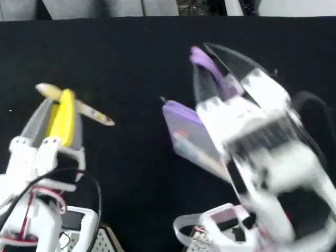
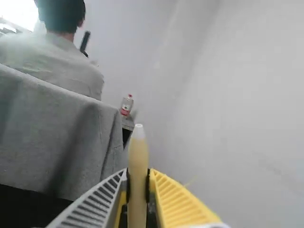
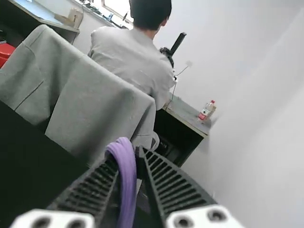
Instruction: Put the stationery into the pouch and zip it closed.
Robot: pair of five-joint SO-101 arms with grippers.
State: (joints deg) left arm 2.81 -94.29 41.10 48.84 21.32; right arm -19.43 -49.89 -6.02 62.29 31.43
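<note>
We see the black table (image 1: 131, 47) under both arms. The right pincer (image 1: 210, 68) is closed on one edge of the purple pouch (image 1: 186, 131), and the pouch's body trails just beside it. The left pincer (image 1: 60, 118) grips a cream pen (image 1: 92, 113), which sticks out beyond its jaws on both sides.

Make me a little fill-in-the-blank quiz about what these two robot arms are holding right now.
1. The pen is gripped in the jaws of the ___ arm.
2. The right arm has its jaws shut on the ___ pouch.
3. The pen is not yet ___ the pouch.
4. The table has a ___ top.

Missing words: left; purple; inside; black.
</note>
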